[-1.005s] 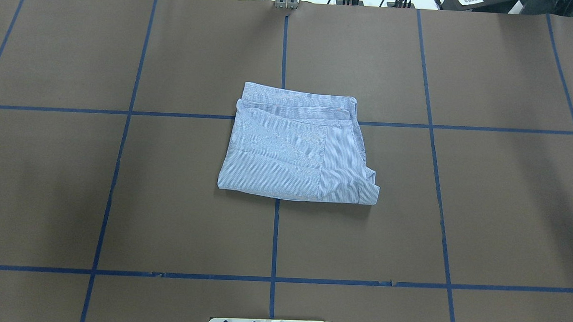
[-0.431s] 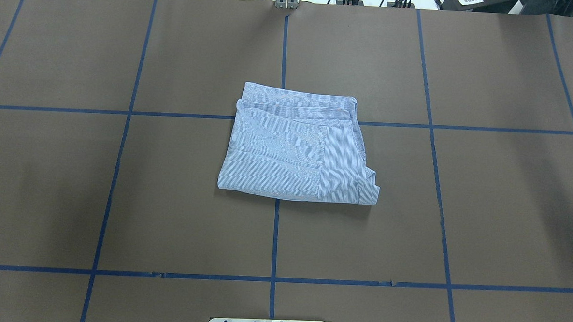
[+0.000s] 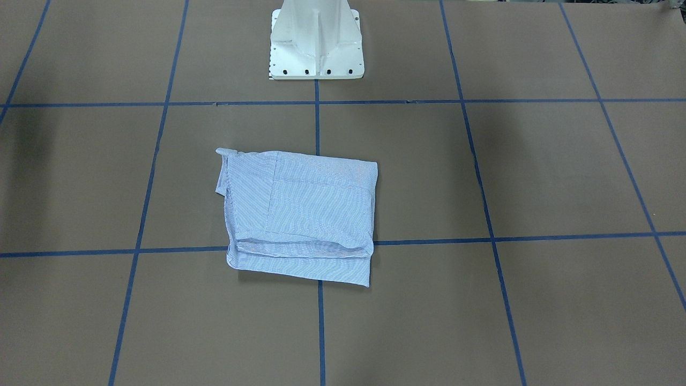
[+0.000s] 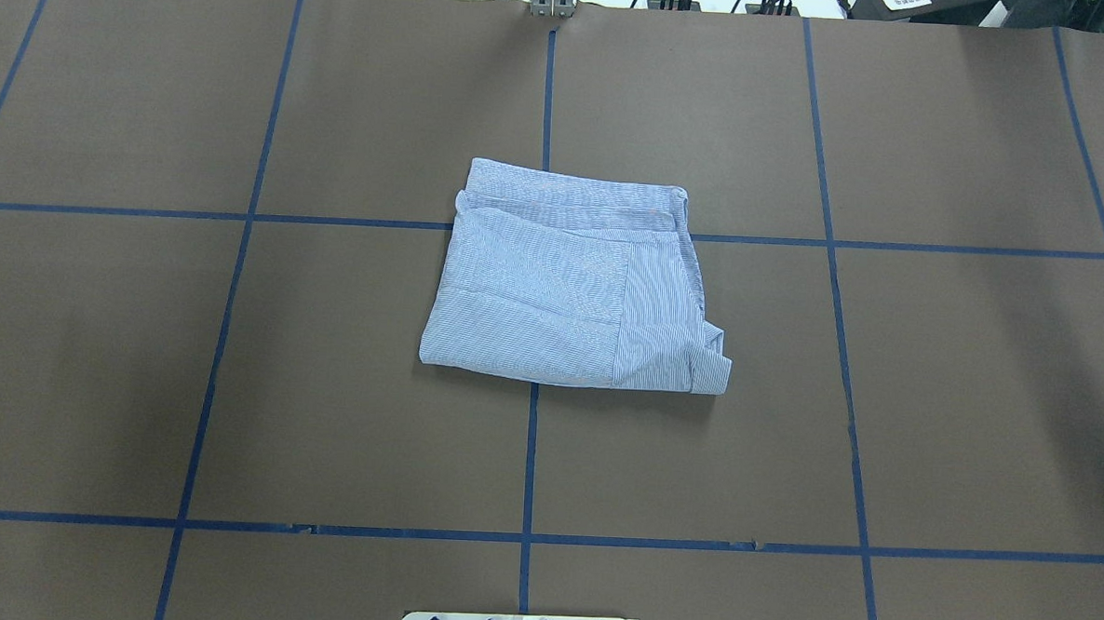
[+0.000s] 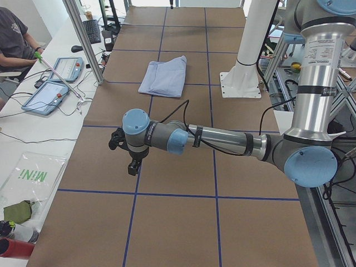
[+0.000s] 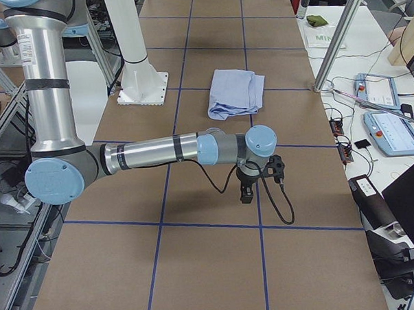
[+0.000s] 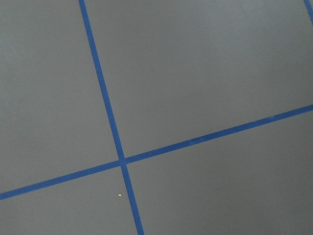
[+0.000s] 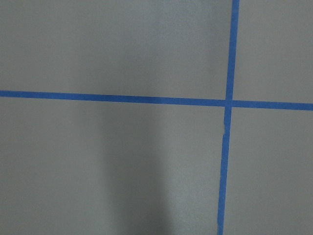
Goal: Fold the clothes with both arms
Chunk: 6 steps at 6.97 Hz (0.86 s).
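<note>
The clothes are one light blue-and-white striped shirt (image 4: 572,283), folded into a compact rectangle at the table's middle, also seen from across the table (image 3: 300,214) and from both ends (image 5: 165,75) (image 6: 235,92). Neither arm touches it. My left gripper (image 5: 132,164) hangs over bare brown table far from the shirt, toward the table's left end. My right gripper (image 6: 246,194) hangs the same way toward the right end. Both show only in the side views, so I cannot tell whether they are open or shut. The wrist views show only brown surface with blue tape lines.
The white pedestal base (image 3: 316,43) stands at the robot's edge of the table. Blue tape lines (image 4: 531,458) divide the brown surface into squares. Beyond the far edge, a side bench holds teach pendants (image 5: 53,94) (image 6: 391,130), cables and a seated person (image 5: 14,39).
</note>
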Available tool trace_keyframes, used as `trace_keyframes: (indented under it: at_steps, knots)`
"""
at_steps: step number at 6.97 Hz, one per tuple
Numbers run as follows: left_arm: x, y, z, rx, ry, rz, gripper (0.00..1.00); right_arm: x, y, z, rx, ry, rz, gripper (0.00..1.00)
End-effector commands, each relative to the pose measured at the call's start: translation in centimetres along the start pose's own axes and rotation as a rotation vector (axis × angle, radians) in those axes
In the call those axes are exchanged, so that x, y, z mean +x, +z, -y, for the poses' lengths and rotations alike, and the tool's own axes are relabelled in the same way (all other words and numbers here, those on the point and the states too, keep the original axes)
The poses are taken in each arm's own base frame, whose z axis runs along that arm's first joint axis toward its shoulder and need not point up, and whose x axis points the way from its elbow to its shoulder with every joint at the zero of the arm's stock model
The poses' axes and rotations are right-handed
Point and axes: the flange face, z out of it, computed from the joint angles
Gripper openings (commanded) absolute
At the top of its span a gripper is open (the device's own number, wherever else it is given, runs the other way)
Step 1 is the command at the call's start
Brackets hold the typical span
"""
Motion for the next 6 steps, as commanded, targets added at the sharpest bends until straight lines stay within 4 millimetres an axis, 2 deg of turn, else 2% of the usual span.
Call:
trace_keyframes:
  at_steps: [1, 3, 4, 6]
  knots:
    - [0.1, 0.0, -0.5, 0.005, 0.007, -0.001, 1.0, -0.1, 0.0, -0.2, 0.001, -0.002, -0.009, 1.0]
    - [0.1, 0.1, -0.9, 0.004, 0.007, -0.009, 1.0, -0.1, -0.5, 0.1, 0.012, -0.012, -0.051, 1.0]
    - [0.0, 0.2, -1.1, 0.001, 0.004, -0.009, 1.0, -0.9, -1.3, 0.0, 0.031, -0.029, -0.069, 1.0]
    - [1.0, -0.7, -0.5, 0.027, 0.028, -0.003, 1.0, -1.6, -1.9, 0.0, 0.041, -0.041, -0.061, 1.0]
